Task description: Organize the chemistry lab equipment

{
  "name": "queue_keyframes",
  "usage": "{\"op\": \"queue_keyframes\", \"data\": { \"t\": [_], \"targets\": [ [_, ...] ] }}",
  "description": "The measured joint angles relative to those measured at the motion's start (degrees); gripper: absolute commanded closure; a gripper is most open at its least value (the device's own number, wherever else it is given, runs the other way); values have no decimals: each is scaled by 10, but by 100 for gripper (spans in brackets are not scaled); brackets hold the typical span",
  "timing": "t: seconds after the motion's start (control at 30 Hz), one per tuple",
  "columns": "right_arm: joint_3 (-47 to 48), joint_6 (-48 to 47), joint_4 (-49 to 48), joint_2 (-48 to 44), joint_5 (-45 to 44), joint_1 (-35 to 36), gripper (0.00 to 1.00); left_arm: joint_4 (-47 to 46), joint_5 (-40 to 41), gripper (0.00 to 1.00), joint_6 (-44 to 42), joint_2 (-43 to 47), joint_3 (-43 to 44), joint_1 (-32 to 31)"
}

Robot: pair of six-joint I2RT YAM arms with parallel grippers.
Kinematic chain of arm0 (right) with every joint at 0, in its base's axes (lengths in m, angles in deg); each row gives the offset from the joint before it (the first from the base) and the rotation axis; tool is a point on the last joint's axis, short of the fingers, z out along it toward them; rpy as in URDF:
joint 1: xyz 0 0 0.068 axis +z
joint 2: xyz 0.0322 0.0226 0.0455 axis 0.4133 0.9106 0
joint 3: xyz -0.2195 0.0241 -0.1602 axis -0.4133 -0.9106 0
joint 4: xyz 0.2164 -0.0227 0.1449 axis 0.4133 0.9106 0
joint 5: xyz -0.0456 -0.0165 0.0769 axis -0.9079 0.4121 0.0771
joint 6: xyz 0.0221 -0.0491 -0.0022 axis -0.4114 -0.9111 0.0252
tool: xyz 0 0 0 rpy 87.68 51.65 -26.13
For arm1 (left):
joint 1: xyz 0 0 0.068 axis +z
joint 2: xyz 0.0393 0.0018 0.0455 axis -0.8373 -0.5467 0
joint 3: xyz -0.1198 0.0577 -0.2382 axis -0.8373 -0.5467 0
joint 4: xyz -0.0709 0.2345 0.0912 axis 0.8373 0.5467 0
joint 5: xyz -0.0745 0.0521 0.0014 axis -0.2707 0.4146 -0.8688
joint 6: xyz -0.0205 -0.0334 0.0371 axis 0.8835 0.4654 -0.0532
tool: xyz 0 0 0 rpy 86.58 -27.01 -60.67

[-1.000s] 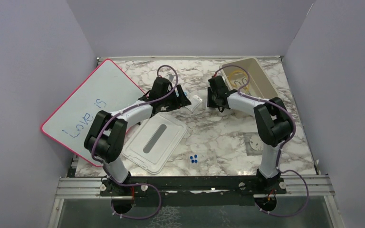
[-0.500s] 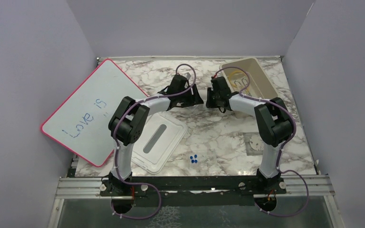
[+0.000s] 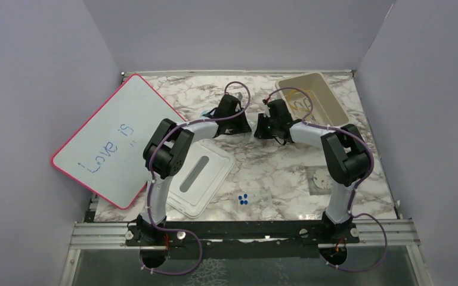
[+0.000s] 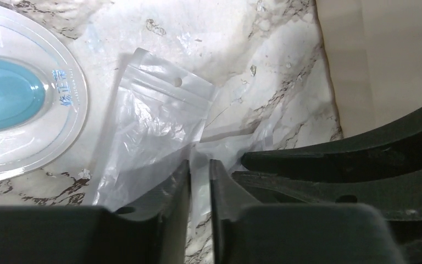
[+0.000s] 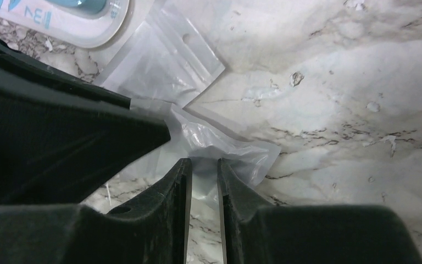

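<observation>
Where the marble-patterned table sat boxed in by plain lilac walls on three sides, a pink-rimmed whiteboard lay tilted at nine o'clock, hanging over the table's left edge. A clear lid rested at seven o'clock, and small blue pieces lay at six. Near the centre, towards twelve, the two arms met. The left gripper had its fingers pressed nearly together on the film of a clear plastic bag that lay flat on the marble, just beside a blister pack with a teal insert. The right gripper pinched the same bag from the opposite side. At one o'clock stood a beige bin with amber tubing coiled inside.
</observation>
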Motion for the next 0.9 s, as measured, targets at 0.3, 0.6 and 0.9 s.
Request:
{"op": "queue_keyframes", "data": {
  "t": [0.3, 0.6, 0.9],
  "targets": [
    [-32, -3, 6, -41, 12, 0, 65, -5, -12, 100, -29, 26, -37, 0],
    [-45, -59, 61, -219, 45, 0, 31, 38, -57, 100, -119, 147, -47, 0],
    [-31, -139, 108, -319, 172, 0, 21, 67, -185, 100, -227, 320, -82, 0]
  ]
}}
